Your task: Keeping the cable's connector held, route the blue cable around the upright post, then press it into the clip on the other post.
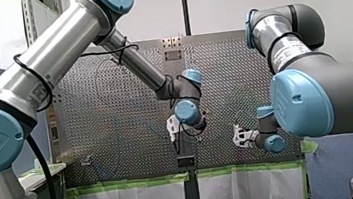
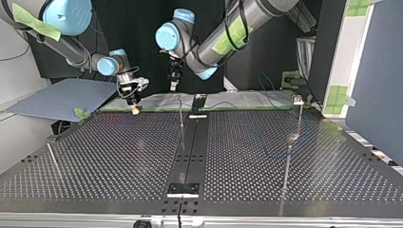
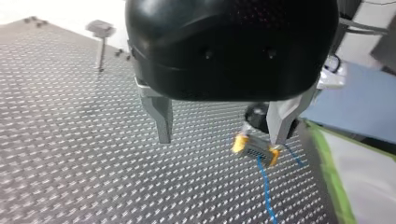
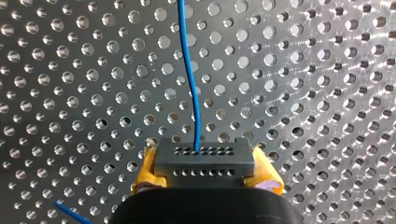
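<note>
One perforated table takes up most of the scene, and both arms are reached out over its far part. The left arm is bent in toward the middle, and the right arm is held lower beside it. In the top view a thin upright post is seen at the centre. A second post with a clip at its head is set well apart, at that view's right.

The left gripper is held with its metal fingers spread and nothing between them. The right gripper is closed on the connector, which is pinched between its yellow pads and held just above the table.

The blue cable is led out of the connector's face and runs straight ahead of the right gripper, its long axis in line with that gripper's reach. From the left wrist, the connector is seen just beyond one finger. The free run of cable is therefore judged nearer the empty left gripper, which is better placed to guide it round the post.

The cable is thin, bright blue and gently curved. The connector is a small grey block with two rows of holes.
</note>
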Robot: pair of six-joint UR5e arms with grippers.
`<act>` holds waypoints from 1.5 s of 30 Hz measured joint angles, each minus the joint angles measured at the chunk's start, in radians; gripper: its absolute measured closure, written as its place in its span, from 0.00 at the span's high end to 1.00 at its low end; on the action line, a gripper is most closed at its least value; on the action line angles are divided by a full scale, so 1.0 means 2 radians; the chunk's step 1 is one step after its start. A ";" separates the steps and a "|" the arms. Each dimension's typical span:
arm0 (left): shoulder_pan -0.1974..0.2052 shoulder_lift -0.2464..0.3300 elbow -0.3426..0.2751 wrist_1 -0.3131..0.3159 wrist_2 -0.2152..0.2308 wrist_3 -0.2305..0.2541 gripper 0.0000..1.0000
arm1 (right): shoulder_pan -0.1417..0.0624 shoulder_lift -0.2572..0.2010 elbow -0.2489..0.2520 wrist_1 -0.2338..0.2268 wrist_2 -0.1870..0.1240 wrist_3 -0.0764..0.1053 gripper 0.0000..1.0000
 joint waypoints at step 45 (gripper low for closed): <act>-0.002 0.224 -0.224 0.041 -0.090 0.030 1.00 | 0.000 0.003 0.000 -0.002 0.000 0.012 0.00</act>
